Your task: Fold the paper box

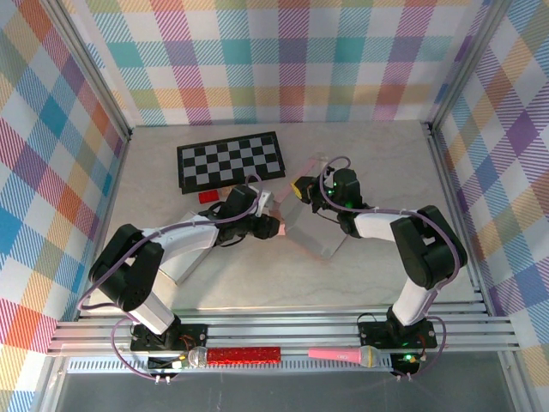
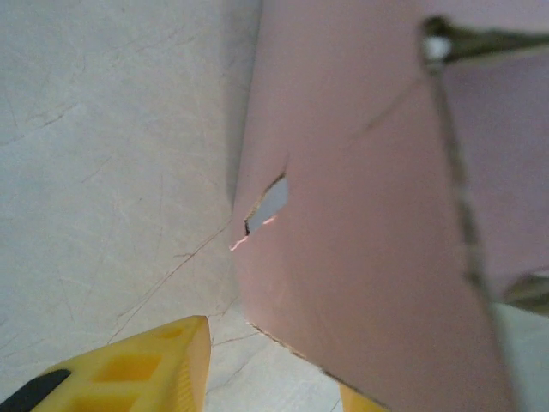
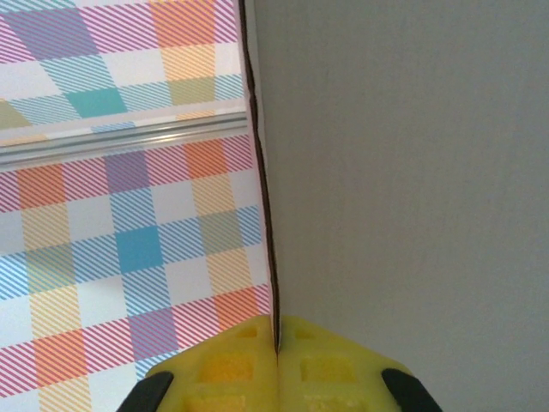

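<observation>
Pink box (image 1: 313, 233) lies mid-table (image 1: 395, 172), its long axis slanting from far-left to near-right. Right gripper (image 1: 302, 187) jaws are pressed together, pinching the edge of its far flap. Left gripper (image 1: 276, 226) jaws stand spread astride its left panel.

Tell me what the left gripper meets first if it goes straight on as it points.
The paper box: its pink panel stands right ahead of the left gripper, seemingly very close, though depth is unclear.
</observation>
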Action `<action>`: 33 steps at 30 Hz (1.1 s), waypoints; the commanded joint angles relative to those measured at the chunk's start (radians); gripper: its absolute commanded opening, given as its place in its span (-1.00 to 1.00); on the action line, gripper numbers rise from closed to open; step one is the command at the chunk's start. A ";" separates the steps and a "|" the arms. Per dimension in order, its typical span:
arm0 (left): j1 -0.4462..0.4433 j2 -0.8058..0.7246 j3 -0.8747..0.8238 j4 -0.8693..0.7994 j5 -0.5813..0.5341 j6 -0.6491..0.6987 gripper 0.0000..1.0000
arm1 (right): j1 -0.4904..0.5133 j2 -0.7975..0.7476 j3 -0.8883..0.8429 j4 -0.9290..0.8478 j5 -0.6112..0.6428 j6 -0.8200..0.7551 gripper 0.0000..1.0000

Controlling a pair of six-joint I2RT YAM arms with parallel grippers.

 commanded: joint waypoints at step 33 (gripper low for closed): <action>-0.062 0.089 0.102 0.079 -0.195 -0.138 -0.50 | 0.098 0.053 -0.052 0.211 0.203 0.057 -1.00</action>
